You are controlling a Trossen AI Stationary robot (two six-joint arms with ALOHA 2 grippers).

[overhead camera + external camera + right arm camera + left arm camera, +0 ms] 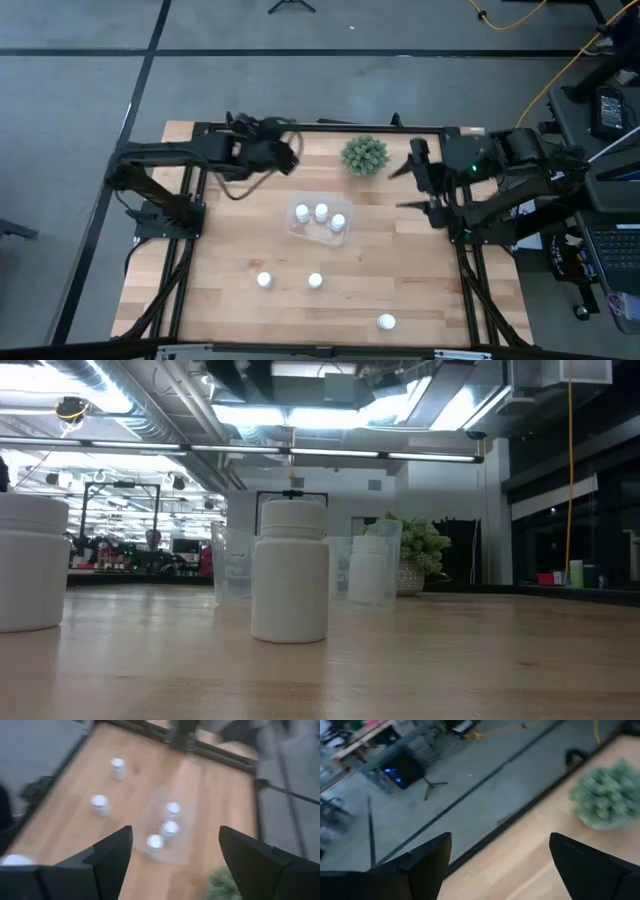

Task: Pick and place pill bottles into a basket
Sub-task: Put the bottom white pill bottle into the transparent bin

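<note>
Half done: three pill bottles (pixel 320 213) in the basket (pixel 298 230), three outside (nearer the front edge); left gripper (pixel 500 865) and right gripper (pixel 175 865) both spread, empty; next, reach in front of the basket for a loose bottle.

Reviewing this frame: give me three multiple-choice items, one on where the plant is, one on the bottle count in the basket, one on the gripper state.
1. Where does the plant stand?
A. At the table's far edge, beyond the basket
B. Inside the basket
C. At the near edge

2. How many pill bottles are in the basket?
A. One
B. Three
C. Six

3. How do the left gripper and right gripper stand?
A. Both open, empty
B. Both shut on bottles
C. Left shut on the plant

Key: 1 A, the high view shows it past the basket. 2 B, three white caps inside, three loose outside. 3 A, both wrist views show spread fingers with nothing between.
</note>
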